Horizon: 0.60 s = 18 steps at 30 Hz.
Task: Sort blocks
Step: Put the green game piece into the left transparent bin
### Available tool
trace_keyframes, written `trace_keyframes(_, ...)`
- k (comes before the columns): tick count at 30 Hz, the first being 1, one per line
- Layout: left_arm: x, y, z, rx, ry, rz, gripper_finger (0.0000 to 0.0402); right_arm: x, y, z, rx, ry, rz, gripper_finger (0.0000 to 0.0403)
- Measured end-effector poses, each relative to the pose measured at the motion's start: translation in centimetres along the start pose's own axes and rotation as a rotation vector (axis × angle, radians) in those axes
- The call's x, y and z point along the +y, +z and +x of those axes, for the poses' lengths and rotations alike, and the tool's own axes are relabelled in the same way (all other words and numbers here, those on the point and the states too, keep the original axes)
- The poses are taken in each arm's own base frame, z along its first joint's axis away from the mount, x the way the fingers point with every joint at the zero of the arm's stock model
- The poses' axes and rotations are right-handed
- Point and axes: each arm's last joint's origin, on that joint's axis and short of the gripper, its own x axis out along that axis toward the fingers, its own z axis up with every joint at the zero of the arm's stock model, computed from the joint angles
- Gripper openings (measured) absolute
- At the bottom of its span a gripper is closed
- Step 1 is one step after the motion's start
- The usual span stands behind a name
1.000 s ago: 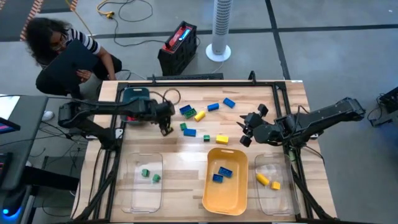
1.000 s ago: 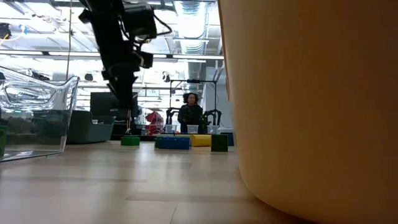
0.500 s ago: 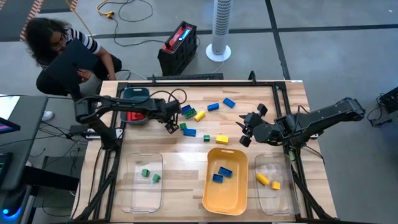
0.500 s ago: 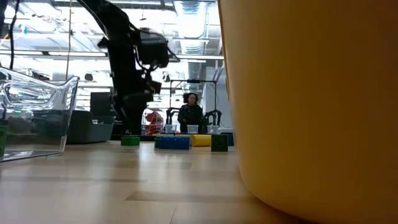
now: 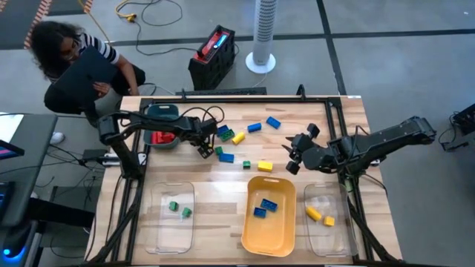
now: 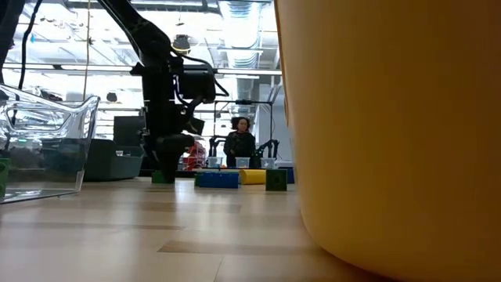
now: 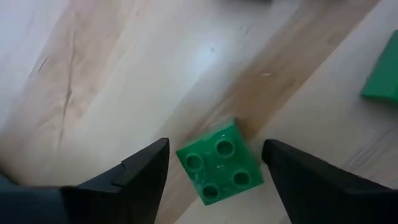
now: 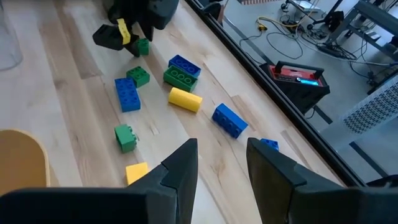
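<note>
Two dark fingers of the left gripper [image 7: 214, 165] stand wide apart, straddling a small green block [image 7: 219, 163] that lies flat on the wood at lower centre of the left wrist view, skewed between them and not yet touched. In the high view this gripper [image 5: 204, 148] sits left of centre, just left of the loose blocks [image 5: 239, 145] scattered across the upper middle of the table [image 5: 223, 185]; a blue block [image 5: 226, 157] and another green one [image 5: 219, 150] lie close by.

The risk I judge here is the skew: closing on the block's corners could spin it or squirt it out, and a low approach might nudge those neighbours.

The right gripper [image 5: 292, 159] waits right of centre, partly open and empty. Along the lower edge, the left clear tray [image 5: 156, 222] holds green blocks, the yellow tray [image 5: 252, 236] blue, the right clear tray [image 5: 338, 236] yellow.
</note>
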Motion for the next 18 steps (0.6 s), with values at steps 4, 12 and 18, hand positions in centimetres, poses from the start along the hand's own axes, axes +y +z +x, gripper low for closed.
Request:
trace_keyframes(4, -0.2, -0.1, -0.3, -0.004, -0.004, 0.029, 0.0220, 0.0, 0.0, 0.0, 0.000, 0.000, 0.001, 0.0152)
trace_keyframes(12, -1.1, -0.4, -1.3, -0.003, -0.068, 0.095, 0.0130, 0.0, 0.0, 0.0, 0.000, 0.000, 0.003, 0.0152)
trace_keyframes(18, -1.6, -1.6, -5.2, -0.034, -0.175, 0.134, 0.0130, 0.0, 0.0, 0.0, 0.003, -0.001, 0.002, 0.0152)
